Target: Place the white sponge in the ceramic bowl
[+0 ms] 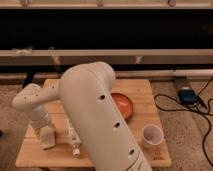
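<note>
1. Where the wooden bench [141, 90] runs out toward its front-left corner, the gripper [44, 129] hangs low over the board. It points straight down from the wrist of the white arm [95, 115].
2. The white sponge [48, 140] lies directly beneath the gripper, close to the left edge and a little back from the front edge. The two seem to meet, but whether the gripper is clamped on the sponge or only set over it cannot be told.
3. The ceramic bowl [125, 106] rests flat near the middle of the bench, slightly toward the right edge. Its left part is hidden behind the arm's thick upper link, and it is well apart from the sponge.
4. A long white tube [75, 142] with print lies just to the right of the sponge, running roughly front to back, with its near end by the front edge.
5. A small white cup [151, 136] stands upright near the front-right corner, apart from the bowl.
6. Beyond the right edge, a blue device [187, 95] sits on the speckled floor with black cables [206, 131] trailing from it.
7. Past the back edge, a pale rail [165, 53] runs across a dark background.
</note>
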